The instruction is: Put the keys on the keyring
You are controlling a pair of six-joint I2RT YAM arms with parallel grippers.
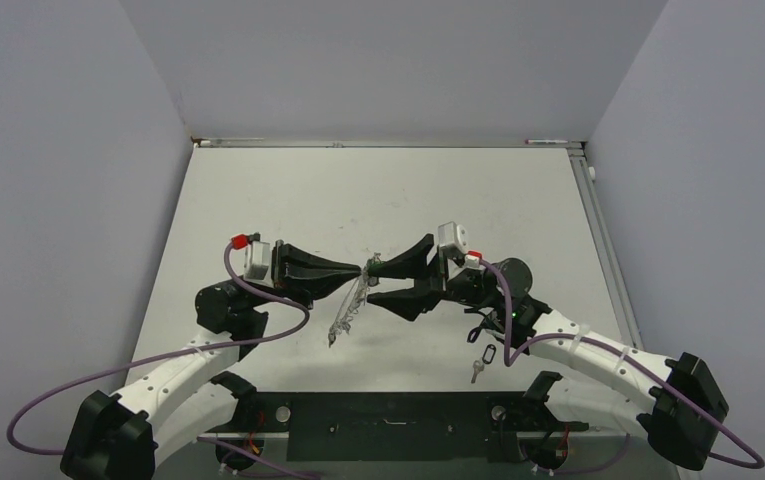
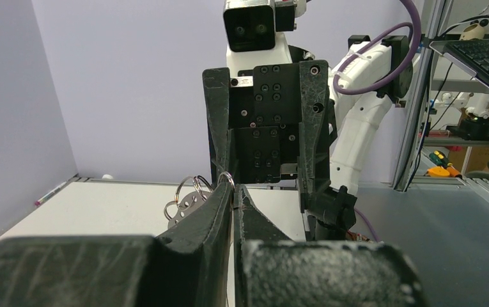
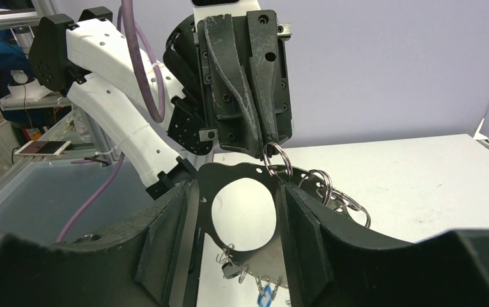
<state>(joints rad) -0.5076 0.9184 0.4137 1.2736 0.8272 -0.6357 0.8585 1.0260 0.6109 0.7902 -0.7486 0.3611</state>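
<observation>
The keyring [image 3: 264, 265] is a flat silver metal loop with a large hole and small split rings along its edge. It hangs in the air between the arms [image 1: 346, 315]. My left gripper [image 2: 235, 188] is shut on one small split ring [image 3: 275, 157] at its top. My right gripper [image 3: 235, 211] faces it, its jaws apart on either side of the loop's upper part. A key with a blue tag [image 3: 265, 298] dangles from the lower edge. Another key [image 1: 477, 370] with a black tag lies on the table near the right arm.
The white table [image 1: 288, 200] is bounded by grey walls on three sides. A metal rail [image 1: 598, 230] runs along its right edge. Purple cables [image 1: 258, 300] loop off both arms. The black base bar [image 1: 388, 412] lies at the near edge.
</observation>
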